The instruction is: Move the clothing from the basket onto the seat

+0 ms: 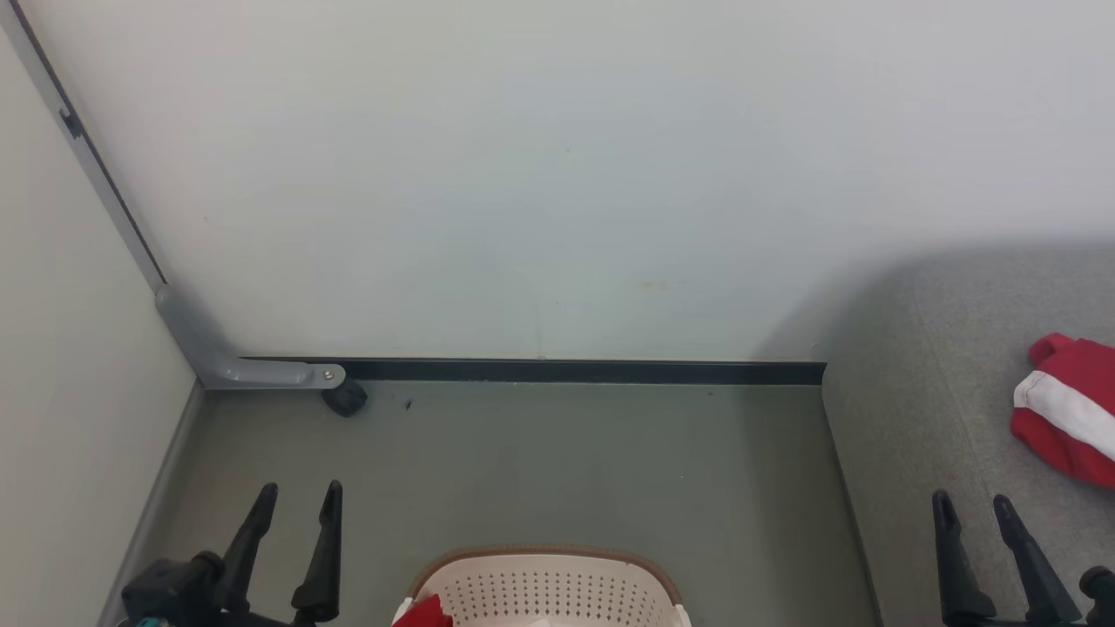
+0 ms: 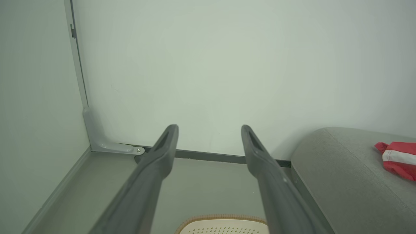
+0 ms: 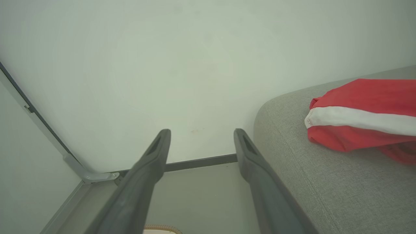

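Note:
A cream perforated basket (image 1: 557, 585) with a brown rim sits on the floor at the bottom centre; a scrap of red clothing (image 1: 427, 612) shows at its lower left. Its rim (image 2: 221, 217) also peeks in below the left fingers. Another red garment with a white band (image 1: 1070, 407) lies on the grey seat (image 1: 923, 418) at the right, seen too in the left wrist view (image 2: 398, 158) and close in the right wrist view (image 3: 364, 117). My left gripper (image 1: 298, 493) is open to the left of the basket. My right gripper (image 1: 971, 505) is open over the seat's near edge. Both are empty.
A white wall (image 1: 557, 174) with a dark baseboard (image 1: 575, 372) closes the far side. A grey bracket (image 1: 235, 366) and a small black caster (image 1: 346, 399) sit in the left corner beside a side panel. Grey floor (image 1: 566, 461) lies between wall and basket.

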Tool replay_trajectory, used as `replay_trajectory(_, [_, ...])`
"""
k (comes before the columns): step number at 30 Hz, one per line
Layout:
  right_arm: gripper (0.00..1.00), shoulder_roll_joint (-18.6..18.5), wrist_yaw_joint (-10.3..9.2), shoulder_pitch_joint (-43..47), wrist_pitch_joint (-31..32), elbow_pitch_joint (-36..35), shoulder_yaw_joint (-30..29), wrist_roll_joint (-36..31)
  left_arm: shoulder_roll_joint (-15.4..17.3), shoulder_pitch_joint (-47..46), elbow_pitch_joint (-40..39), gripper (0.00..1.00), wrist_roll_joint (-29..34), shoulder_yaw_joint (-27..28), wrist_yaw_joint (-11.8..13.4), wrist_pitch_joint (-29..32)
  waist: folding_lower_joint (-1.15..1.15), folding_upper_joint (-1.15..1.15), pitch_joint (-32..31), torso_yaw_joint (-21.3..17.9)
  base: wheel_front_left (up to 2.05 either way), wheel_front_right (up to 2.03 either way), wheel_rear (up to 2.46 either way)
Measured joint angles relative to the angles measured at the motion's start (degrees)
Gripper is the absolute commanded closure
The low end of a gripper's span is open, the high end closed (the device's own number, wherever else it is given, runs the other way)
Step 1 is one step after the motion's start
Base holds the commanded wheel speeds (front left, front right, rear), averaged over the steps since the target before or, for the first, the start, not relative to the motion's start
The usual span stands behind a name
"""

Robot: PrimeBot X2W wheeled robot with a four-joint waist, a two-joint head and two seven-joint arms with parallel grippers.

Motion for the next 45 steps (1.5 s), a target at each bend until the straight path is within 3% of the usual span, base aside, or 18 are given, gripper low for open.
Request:
replay_trajectory(34, [0.0,1.6,3.78,-3.2,-0.1,1.3,-0.3,-4.6,-1.5,-0.1,0.0,0.0,3.7,2.2,-0.2,0.0,0.0,0.0,3.5,-1.5,0.0,0.0,0.0])
replay_trajectory(45, [0.0,2.4,4.45,-7.3,-0.1,1.0,-0.1,-5.7,-2.0,-3.0,3.3,0.0,4.0,-0.3,-2.6,0.1,0.0,0.01,8.1,-2.9,0.0,0.0,0.0])
